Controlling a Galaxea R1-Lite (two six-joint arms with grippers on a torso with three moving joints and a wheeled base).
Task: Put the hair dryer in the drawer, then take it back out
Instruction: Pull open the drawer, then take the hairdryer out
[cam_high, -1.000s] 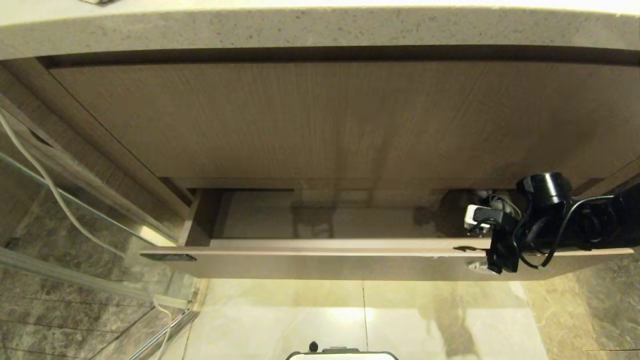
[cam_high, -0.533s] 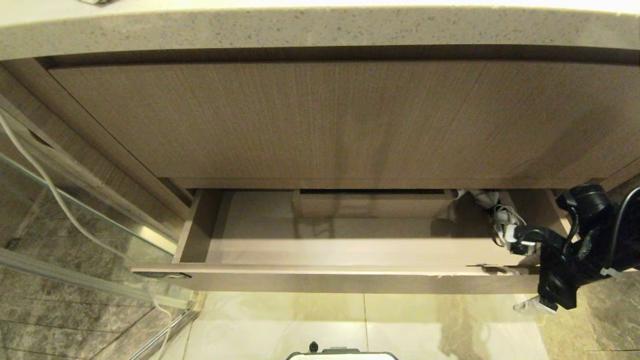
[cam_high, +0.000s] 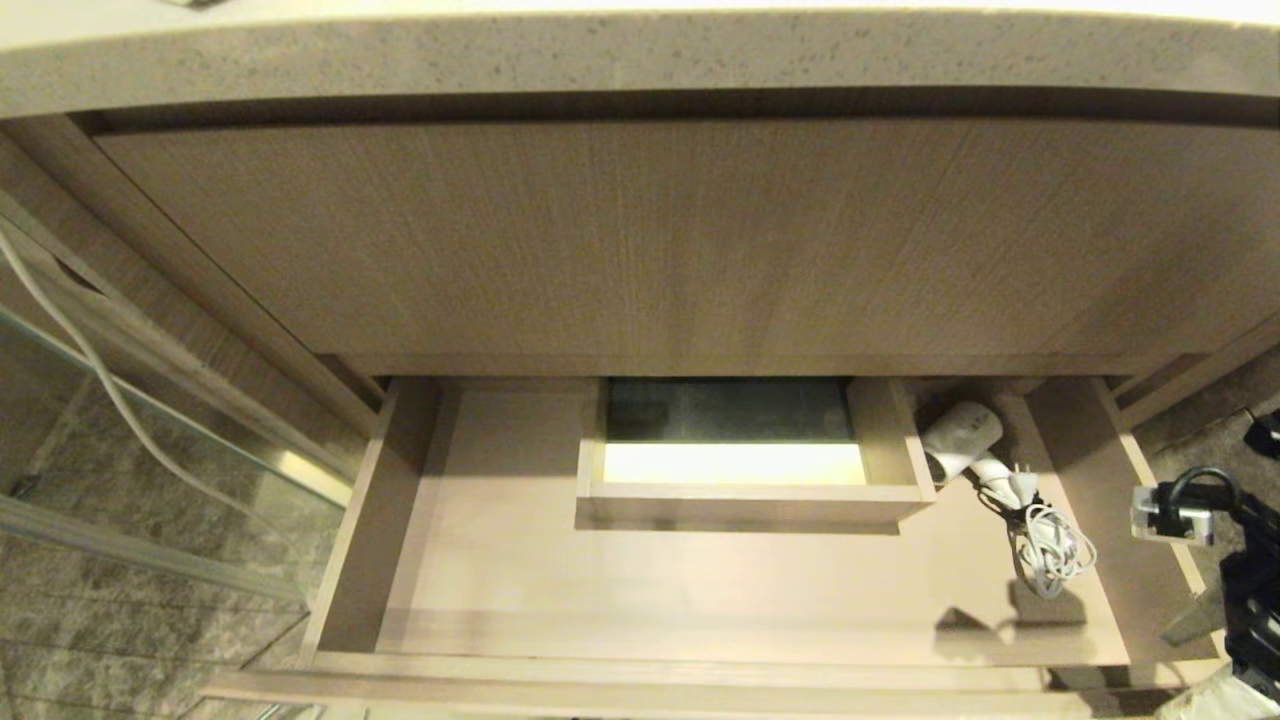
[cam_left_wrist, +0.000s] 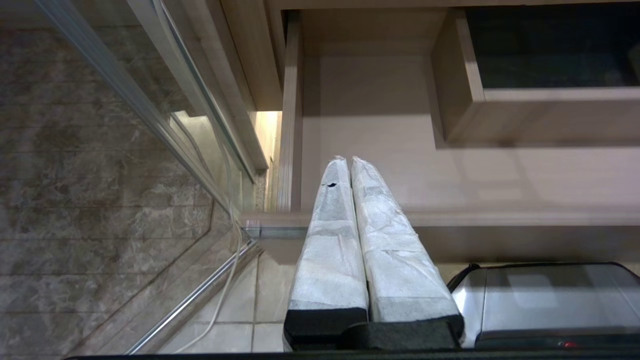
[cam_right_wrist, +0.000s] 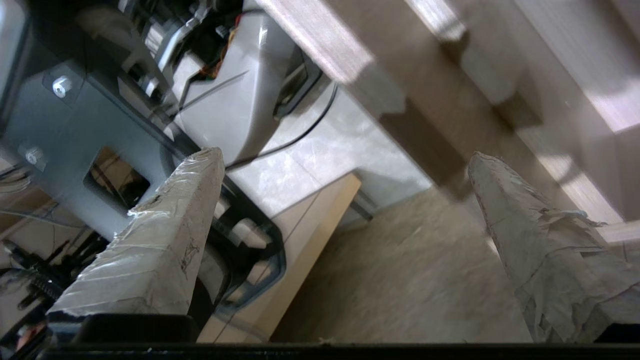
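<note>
The light-brown drawer (cam_high: 520, 590) stands pulled far out under the taller wood panel. The white hair dryer (cam_high: 962, 432) lies on the drawer floor at the back right, beside the boxed cut-out (cam_high: 735, 450). Its coiled white cord (cam_high: 1050, 545) and plug trail toward the front. My right gripper (cam_high: 1205, 660) hangs outside the drawer's right side at the edge of the head view. In the right wrist view the right gripper (cam_right_wrist: 345, 155) is open and empty above the floor. My left gripper (cam_left_wrist: 348, 160) is shut on nothing, parked in front of the drawer's (cam_left_wrist: 380, 125) left end.
A speckled stone countertop (cam_high: 640, 55) overhangs the tall wood panel (cam_high: 640, 240). A glass panel with a white cable (cam_high: 100, 390) stands at the left. My base (cam_left_wrist: 550, 300) sits on the tiled floor right below the drawer front.
The drawer has slid out from a narrow gap to wide open, exposing the hair dryer and the cut-out. My right arm has swung right and up, off the drawer front.
</note>
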